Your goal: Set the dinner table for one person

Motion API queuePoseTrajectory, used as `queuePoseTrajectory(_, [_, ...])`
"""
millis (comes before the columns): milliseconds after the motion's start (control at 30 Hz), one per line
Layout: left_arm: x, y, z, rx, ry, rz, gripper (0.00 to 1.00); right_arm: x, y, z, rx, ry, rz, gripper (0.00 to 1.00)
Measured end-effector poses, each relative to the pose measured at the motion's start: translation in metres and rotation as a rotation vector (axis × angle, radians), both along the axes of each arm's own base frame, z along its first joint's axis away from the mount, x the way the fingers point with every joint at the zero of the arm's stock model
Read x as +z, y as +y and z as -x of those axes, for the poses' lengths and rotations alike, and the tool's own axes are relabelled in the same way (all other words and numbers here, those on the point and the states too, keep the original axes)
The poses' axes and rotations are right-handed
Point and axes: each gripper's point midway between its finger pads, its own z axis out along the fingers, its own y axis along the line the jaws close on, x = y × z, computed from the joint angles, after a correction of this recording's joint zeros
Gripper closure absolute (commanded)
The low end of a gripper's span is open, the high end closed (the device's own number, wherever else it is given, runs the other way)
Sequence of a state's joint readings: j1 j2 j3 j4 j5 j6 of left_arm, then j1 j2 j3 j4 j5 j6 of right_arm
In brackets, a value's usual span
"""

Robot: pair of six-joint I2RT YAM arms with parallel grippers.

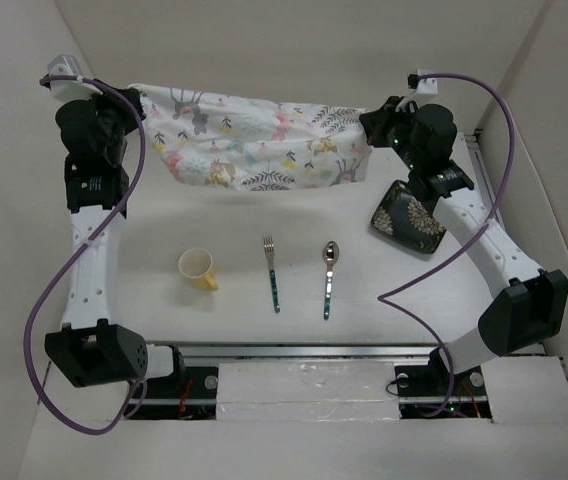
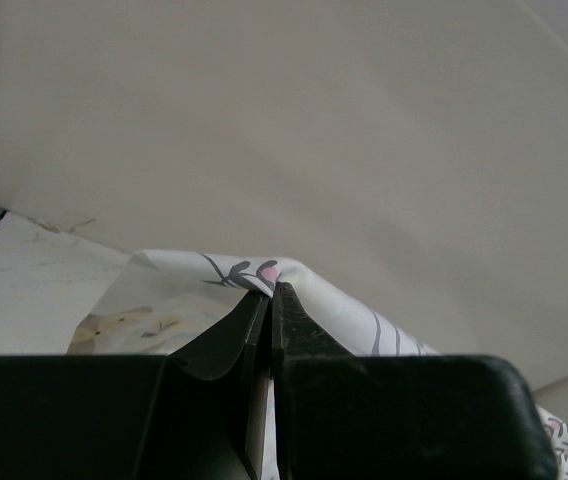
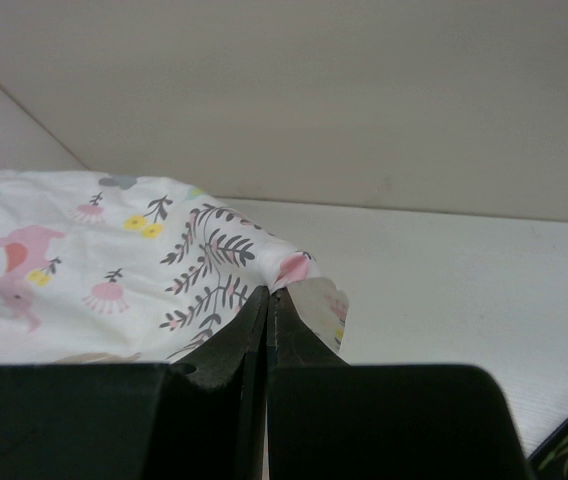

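1. The placemat (image 1: pixel 254 140) is held aloft at the far side of the counter (image 1: pixel 264 215), which is spread across the whole scene from the arm bases at the near edge to the far wall. The left pincer (image 2: pixel 271 292) is clenched on the cloth's left corner and the right pincer (image 3: pixel 268 295) on its right corner, with only a sliver of fabric pinched at the very tips.
2. A slip is judged the 1st risk: with so little cloth gripped, a corner could be freed if the 2 arms are pulled apart too hard, and the placemat would be dropped in a heap.
3. Sag is seen along the lower edge between the 2 arms. If the cloth is lowered without being drawn taut, folds or a tucked-under hem could be left behind.
4. The fork (image 1: pixel 272 273) and spoon (image 1: pixel 329 278) are seen lying near the middle, with the yellow cup (image 1: pixel 197 268) to their left. If the placemat is dragged toward the near edge, all 3 could be swept aside or buried.
5. The dark patterned plate (image 1: pixel 407 220) is partly covered in the top view by the right arm; it could be clipped if that arm is swung low.
6. A skewed placemat would be produced if 1 corner is lowered ahead of the other.
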State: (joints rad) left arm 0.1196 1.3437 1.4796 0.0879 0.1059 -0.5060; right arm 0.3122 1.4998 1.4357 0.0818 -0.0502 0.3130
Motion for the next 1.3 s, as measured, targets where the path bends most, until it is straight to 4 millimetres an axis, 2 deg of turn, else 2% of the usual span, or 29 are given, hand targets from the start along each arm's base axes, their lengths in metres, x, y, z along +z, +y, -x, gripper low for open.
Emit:
queuePoseTrajectory(100, [-0.016,0.004,-0.014,0.012,0.045,-0.01,1.0,-0.029,-0.001,-0.015,-0.016,0.065,0.025,1.0])
queuePoseTrajectory(167, [-0.049,0.009,-0.038,0.02,0.123,-0.018,1.0,-0.061,-0.003,-0.035,-0.03,0.133,0.048,1.0])
queuePoseTrajectory(267, [-0.128,0.01,-0.081,0.022,0.317,-0.055,1.0,-0.123,-0.009,-0.073,-0.054,0.262,0.081,1.0])
queuePoseTrajectory(300, [-0.154,0.009,-0.092,0.015,0.372,-0.068,1.0,-0.145,-0.011,-0.084,-0.058,0.302,0.088,1.0])
queuePoseTrajectory(333, [-0.17,0.009,-0.095,0.007,0.414,-0.088,1.0,-0.168,-0.013,-0.095,-0.064,0.341,0.094,1.0])
queuePoseTrajectory(367, [-0.212,0.006,-0.112,-0.006,0.492,-0.089,1.0,-0.19,-0.015,-0.101,-0.068,0.38,0.102,1.0])
queuePoseTrajectory(467, [-0.292,0.0,-0.136,-0.047,0.67,-0.108,1.0,-0.249,-0.018,-0.115,-0.073,0.5,0.108,1.0])
queuePoseTrajectory(533, [-0.326,-0.002,-0.15,-0.067,0.747,-0.114,0.93,-0.274,-0.019,-0.124,-0.081,0.55,0.106,1.0])
queuePoseTrajectory(567, [-0.336,-0.004,-0.157,-0.077,0.767,-0.12,0.69,-0.282,-0.019,-0.13,-0.085,0.564,0.107,1.0])
queuePoseTrajectory(600, [-0.341,-0.005,-0.162,-0.087,0.781,-0.128,0.48,-0.286,-0.019,-0.134,-0.091,0.572,0.106,0.94])
queuePoseTrajectory(633, [-0.343,-0.007,-0.167,-0.096,0.784,-0.135,0.32,-0.288,-0.019,-0.136,-0.1,0.577,0.105,0.84])
queuePoseTrajectory(667, [-0.342,-0.009,-0.17,-0.101,0.78,-0.137,0.19,-0.288,-0.02,-0.138,-0.109,0.582,0.104,0.6])
queuePoseTrajectory(700, [-0.339,-0.011,-0.171,-0.109,0.775,-0.135,0.18,-0.285,-0.021,-0.139,-0.118,0.582,0.101,0.48])
queuePoseTrajectory(733, [-0.332,-0.015,-0.171,-0.115,0.763,-0.131,0.18,-0.28,-0.023,-0.141,-0.128,0.573,0.103,0.41])
queuePoseTrajectory(767, [-0.325,-0.017,-0.171,-0.118,0.749,-0.128,0.25,-0.273,-0.024,-0.145,-0.136,0.558,0.106,0.37])
queuePoseTrajectory(833, [-0.31,-0.022,-0.166,-0.117,0.707,-0.123,0.29,-0.261,-0.026,-0.148,-0.154,0.533,0.106,0.36])
queuePoseTrajectory(900, [-0.3,-0.025,-0.148,-0.103,0.695,-0.108,0.48,-0.254,-0.029,-0.145,-0.168,0.523,0.111,0.35])
queuePoseTrajectory(933, [-0.294,-0.025,-0.139,-0.089,0.688,-0.102,0.63,-0.25,-0.031,-0.141,-0.176,0.519,0.115,0.35])
queuePoseTrajectory(967, [-0.29,-0.024,-0.128,-0.073,0.685,-0.091,0.96,-0.246,-0.033,-0.136,-0.183,0.515,0.119,0.35])
queuePoseTrajectory(1000, [-0.287,-0.022,-0.119,-0.055,0.677,-0.071,1.0,-0.243,-0.036,-0.13,-0.191,0.51,0.122,0.37])
queuePoseTrajectory(1033, [-0.284,-0.019,-0.11,-0.044,0.671,-0.059,1.0,-0.239,-0.038,-0.121,-0.198,0.508,0.125,0.47])
queuePoseTrajectory(1067, [-0.284,-0.016,-0.101,-0.038,0.671,-0.043,1.0,-0.238,-0.039,-0.118,-0.2,0.509,0.126,0.78])
queuePoseTrajectory(1100, [-0.286,-0.011,-0.094,-0.027,0.676,-0.026,1.0,-0.231,-0.043,-0.101,-0.205,0.507,0.129,0.92])
queuePoseTrajectory(1133, [-0.289,-0.009,-0.091,-0.03,0.676,-0.013,1.0,-0.224,-0.046,-0.092,-0.205,0.487,0.124,1.0])
queuePoseTrajectory(1233, [-0.31,-0.009,-0.082,-0.066,0.724,0.021,0.65,-0.209,-0.047,-0.061,-0.193,0.449,0.095,1.0])
queuePoseTrajectory(1267, [-0.319,-0.013,-0.08,-0.091,0.745,0.029,0.53,-0.206,-0.044,-0.051,-0.182,0.438,0.086,0.97])
queuePoseTrajectory(1300, [-0.329,-0.018,-0.079,-0.117,0.769,0.034,0.49,-0.205,-0.042,-0.041,-0.174,0.433,0.079,0.89])
